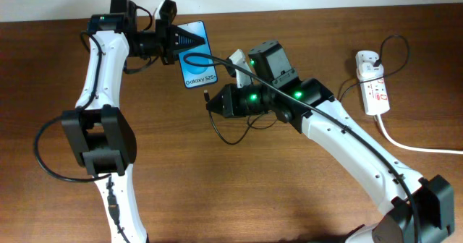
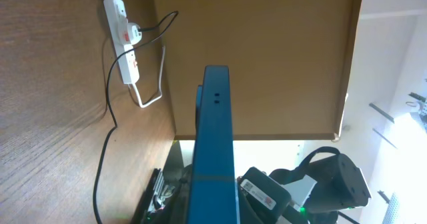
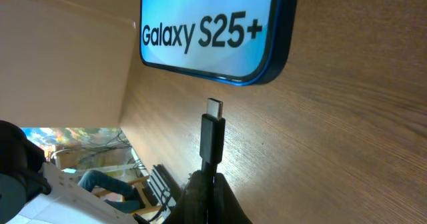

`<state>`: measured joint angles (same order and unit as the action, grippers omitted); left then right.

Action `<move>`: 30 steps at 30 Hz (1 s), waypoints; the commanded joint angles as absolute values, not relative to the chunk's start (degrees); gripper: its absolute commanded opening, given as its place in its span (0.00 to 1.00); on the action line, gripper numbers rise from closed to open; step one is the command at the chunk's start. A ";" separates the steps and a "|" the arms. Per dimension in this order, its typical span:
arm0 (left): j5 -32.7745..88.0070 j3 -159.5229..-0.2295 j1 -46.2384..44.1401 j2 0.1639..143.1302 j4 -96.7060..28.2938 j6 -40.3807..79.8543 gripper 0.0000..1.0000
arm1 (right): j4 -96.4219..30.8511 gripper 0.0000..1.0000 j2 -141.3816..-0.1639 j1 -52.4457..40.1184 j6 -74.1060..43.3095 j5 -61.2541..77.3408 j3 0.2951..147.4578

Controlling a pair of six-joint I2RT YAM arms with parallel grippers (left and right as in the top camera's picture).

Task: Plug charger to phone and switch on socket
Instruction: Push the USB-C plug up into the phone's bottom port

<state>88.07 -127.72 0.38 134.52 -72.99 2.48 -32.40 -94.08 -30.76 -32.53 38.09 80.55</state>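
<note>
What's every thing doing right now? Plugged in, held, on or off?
phone: held by the left end effector, screen shows Galaxy S25+, nothing plugged in.
charger: tip gripped, aimed at the phone's edge, not in yet.
socket: one plug sits in it; switch on or off, cannot tell.
left end effector: shut on the phone.
right end effector: shut on the charger.

The brown wooden table (image 1: 217, 199) carries the white socket (image 1: 373, 91) and slack charger (image 2: 100, 171) cable.
</note>
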 commanded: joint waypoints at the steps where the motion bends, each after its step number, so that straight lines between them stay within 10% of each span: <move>1: 90.19 -128.31 0.54 134.13 -72.84 3.01 0.00 | -30.50 0.04 -94.13 -31.11 -30.48 40.58 80.88; 30: 90.19 -128.31 -0.64 134.13 -73.12 3.03 0.00 | -29.78 0.04 -94.13 -29.47 -30.33 37.65 80.88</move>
